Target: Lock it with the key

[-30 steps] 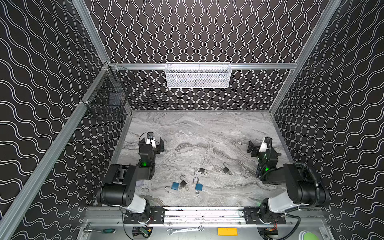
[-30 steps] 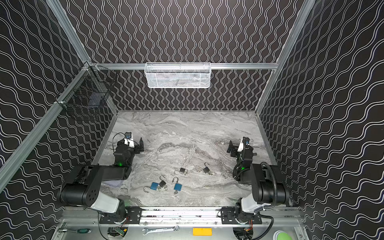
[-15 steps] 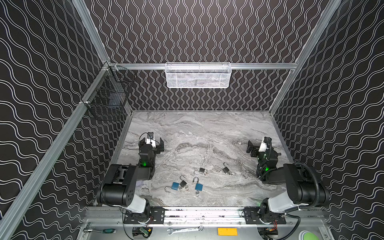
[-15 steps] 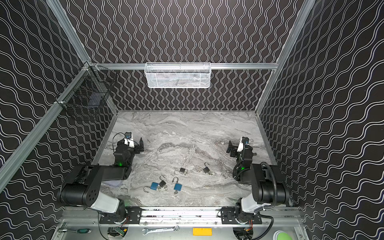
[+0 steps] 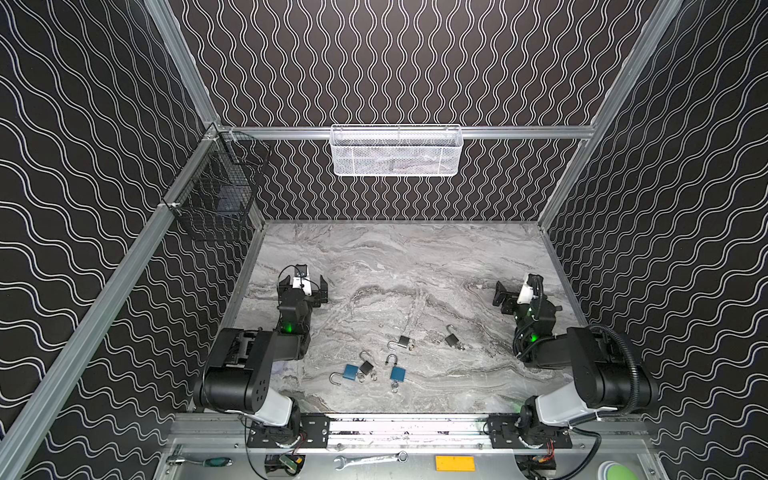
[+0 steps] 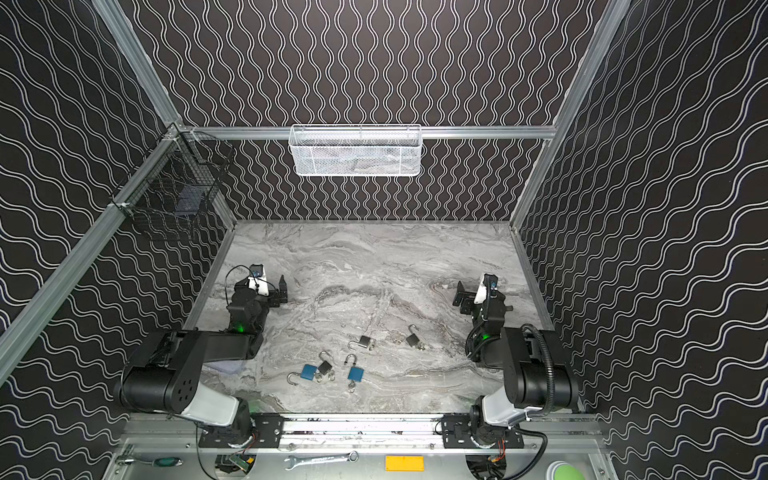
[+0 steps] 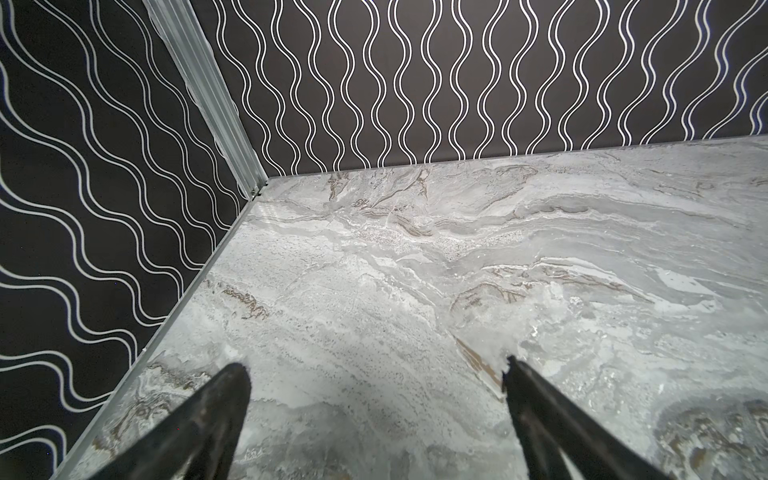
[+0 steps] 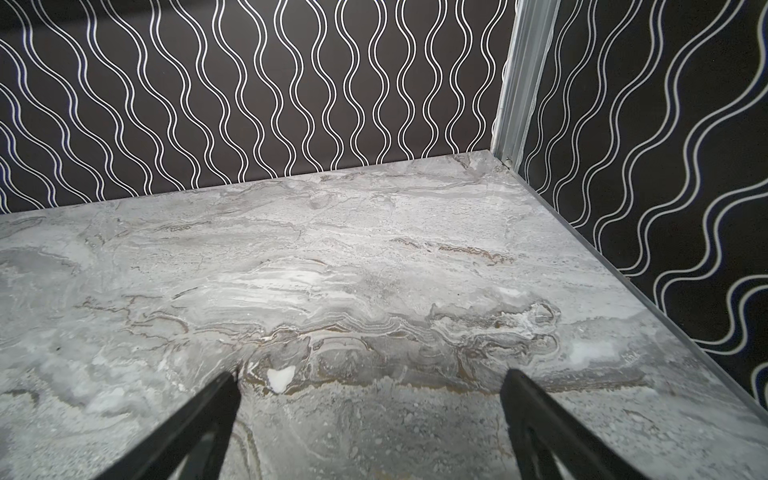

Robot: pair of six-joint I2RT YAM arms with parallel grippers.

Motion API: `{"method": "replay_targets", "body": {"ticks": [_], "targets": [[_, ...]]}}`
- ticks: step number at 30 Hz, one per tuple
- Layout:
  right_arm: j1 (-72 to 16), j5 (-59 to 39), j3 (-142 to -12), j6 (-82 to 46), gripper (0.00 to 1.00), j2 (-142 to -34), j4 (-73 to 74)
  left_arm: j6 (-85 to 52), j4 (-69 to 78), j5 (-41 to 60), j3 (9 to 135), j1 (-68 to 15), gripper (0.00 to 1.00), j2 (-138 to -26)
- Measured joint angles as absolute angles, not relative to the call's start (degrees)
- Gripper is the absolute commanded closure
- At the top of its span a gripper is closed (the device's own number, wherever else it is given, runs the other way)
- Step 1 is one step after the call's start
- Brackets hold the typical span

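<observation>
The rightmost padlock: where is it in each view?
In a top view: the padlock lies right of centre, under the right end of the basket.
In a top view: the padlock lies in the same place.
Left wrist: not in it.
Right wrist: not in it.
Shared landmark: the basket on the back rail, in both top views; the table in all four.

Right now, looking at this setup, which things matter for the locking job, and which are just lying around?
Belongs to the job: left blue padlock, right blue padlock, dark padlock between them, grey padlock, rightmost dark padlock; left gripper and right gripper, both open and empty.
Just lying about: white mesh basket, black wire basket, wrench, screwdriver.
</observation>
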State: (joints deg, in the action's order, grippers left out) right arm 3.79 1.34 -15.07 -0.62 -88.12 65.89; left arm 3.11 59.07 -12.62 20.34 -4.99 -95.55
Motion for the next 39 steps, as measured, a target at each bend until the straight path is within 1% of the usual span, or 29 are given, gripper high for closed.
{"method": "replay_targets", "body": {"ticks": [13,19,23,27,31,36,39], "targets": [[3.79,1.37,-15.00,-0.60,0.00,-87.33,65.63,3.14,58.06,-12.64,20.60,-5.45,0.01,-94.78],[3.79,1.39,-15.03,-0.60,0.00,-81.23,62.24,3.38,52.51,-12.82,23.09,-6.59,0.01,-90.04],[3.77,1.50,-15.49,-0.67,0.00,-75.02,57.34,3.57,48.60,-13.52,23.86,-7.55,0.01,-86.46],[3.77,2.39,-18.72,-2.72,0.00,-67.94,49.25,2.94,39.13,-16.05,27.18,-8.25,0.01,-80.73],[3.75,0.86,-24.47,-6.09,0.00,-62.63,38.13,-1.65,28.03,-18.37,32.64,-8.71,0.01,-75.07],[3.62,-3.77,-30.24,-11.05,0.00,-59.24,23.68,-7.07,8.01,-17.67,45.15,-9.45,0.01,-74.39],[2.83,-6.55,-31.64,-13.89,0.00,-57.21,17.39,-9.50,-1.02,-16.10,47.64,-10.55,0.01,-74.32]]}}
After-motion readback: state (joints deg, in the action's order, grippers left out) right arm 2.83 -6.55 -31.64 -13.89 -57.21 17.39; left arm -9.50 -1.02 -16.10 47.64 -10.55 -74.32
